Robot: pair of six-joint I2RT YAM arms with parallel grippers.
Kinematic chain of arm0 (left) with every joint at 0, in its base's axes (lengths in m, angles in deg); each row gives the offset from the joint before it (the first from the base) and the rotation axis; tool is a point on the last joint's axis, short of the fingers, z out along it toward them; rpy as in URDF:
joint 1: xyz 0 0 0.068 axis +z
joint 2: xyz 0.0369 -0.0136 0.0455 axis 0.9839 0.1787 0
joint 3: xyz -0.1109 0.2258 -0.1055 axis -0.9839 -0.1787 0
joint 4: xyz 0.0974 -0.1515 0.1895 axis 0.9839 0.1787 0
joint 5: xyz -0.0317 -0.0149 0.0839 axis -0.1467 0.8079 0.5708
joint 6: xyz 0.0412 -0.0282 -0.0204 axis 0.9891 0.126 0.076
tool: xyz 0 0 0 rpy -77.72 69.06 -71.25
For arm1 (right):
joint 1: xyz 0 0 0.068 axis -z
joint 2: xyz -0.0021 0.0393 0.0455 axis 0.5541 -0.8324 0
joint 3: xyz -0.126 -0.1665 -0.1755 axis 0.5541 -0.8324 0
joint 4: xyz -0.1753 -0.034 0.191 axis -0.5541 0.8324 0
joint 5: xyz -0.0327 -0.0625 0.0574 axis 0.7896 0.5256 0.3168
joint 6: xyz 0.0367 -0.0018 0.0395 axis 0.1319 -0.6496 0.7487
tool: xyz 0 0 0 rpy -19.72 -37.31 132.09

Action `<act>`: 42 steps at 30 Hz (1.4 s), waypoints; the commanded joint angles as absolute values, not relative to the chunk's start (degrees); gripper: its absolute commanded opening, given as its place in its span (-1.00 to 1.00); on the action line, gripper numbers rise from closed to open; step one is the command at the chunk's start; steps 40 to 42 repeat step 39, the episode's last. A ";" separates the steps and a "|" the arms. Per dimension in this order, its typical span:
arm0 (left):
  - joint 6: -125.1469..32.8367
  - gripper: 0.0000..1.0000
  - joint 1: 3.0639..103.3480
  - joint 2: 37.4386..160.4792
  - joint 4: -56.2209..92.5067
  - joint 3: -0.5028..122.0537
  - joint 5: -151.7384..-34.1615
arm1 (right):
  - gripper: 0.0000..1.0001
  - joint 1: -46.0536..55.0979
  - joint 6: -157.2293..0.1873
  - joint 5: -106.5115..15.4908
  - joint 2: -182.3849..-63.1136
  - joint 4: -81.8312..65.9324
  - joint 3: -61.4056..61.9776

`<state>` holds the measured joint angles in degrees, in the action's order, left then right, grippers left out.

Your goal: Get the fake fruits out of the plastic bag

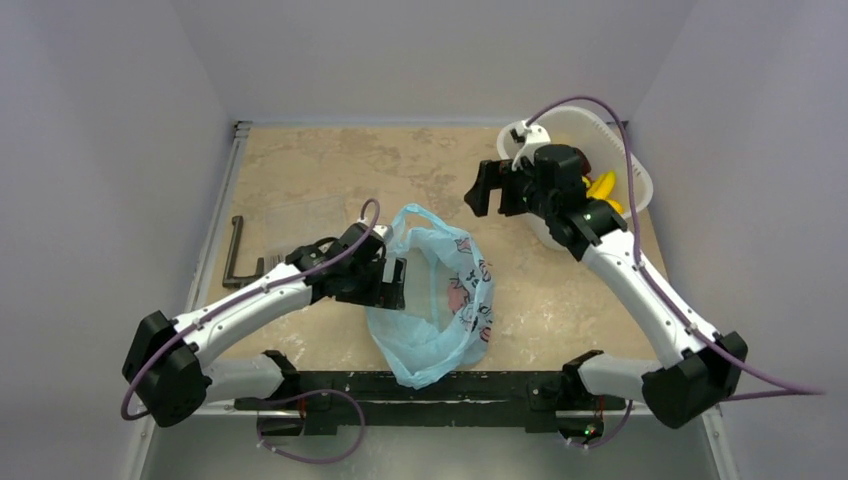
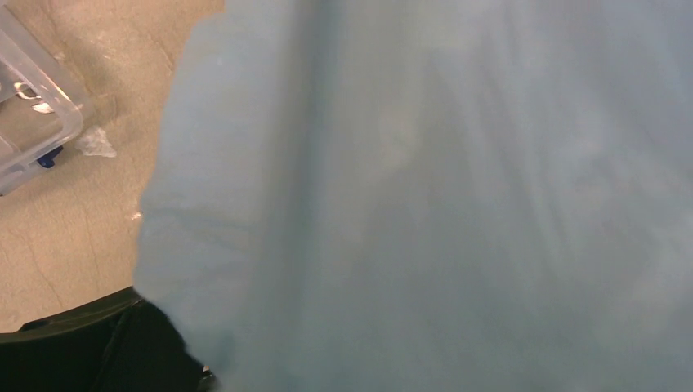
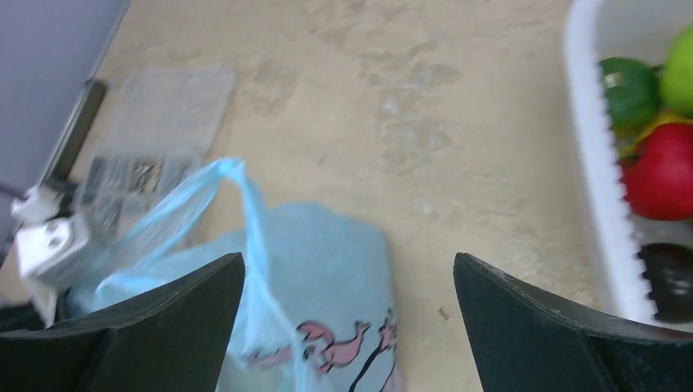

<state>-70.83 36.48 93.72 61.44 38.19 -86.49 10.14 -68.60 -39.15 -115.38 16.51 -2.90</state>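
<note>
The light-blue plastic bag [image 1: 440, 310] lies in the middle of the table with its mouth open upward, and no fruit shows inside it. My left gripper [image 1: 392, 275] is at the bag's left edge, open. Bag film [image 2: 449, 204] fills the left wrist view and hides the fingertips. My right gripper [image 1: 490, 188] hovers open and empty behind the bag, beside the white basket [image 1: 630, 160]. In the right wrist view its fingers [image 3: 163, 327] stand wide apart above the bag [image 3: 327, 261]. Fake fruits lie in the basket: a green apple [image 3: 678, 73], a red one [image 3: 666, 171] and a yellow piece [image 1: 603, 185].
A clear flat box [image 1: 300, 225] of small parts lies left of the bag, also visible from the left wrist [image 2: 33, 122]. A dark L-shaped metal bar [image 1: 235, 255] rests by the table's left edge. The basket rim [image 3: 596, 163] is close to the right finger.
</note>
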 commanded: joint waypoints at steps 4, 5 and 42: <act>-65.61 1.00 36.81 84.67 60.71 36.41 -94.86 | 0.98 7.82 -68.68 -50.45 -105.02 14.85 -11.79; -65.29 1.00 36.81 83.08 61.99 36.95 -94.50 | 0.98 7.81 -68.80 -49.23 -104.09 15.48 -11.95; -61.25 1.00 36.81 48.11 83.38 65.08 -61.51 | 0.98 7.81 -62.38 -12.80 -77.81 25.95 -7.28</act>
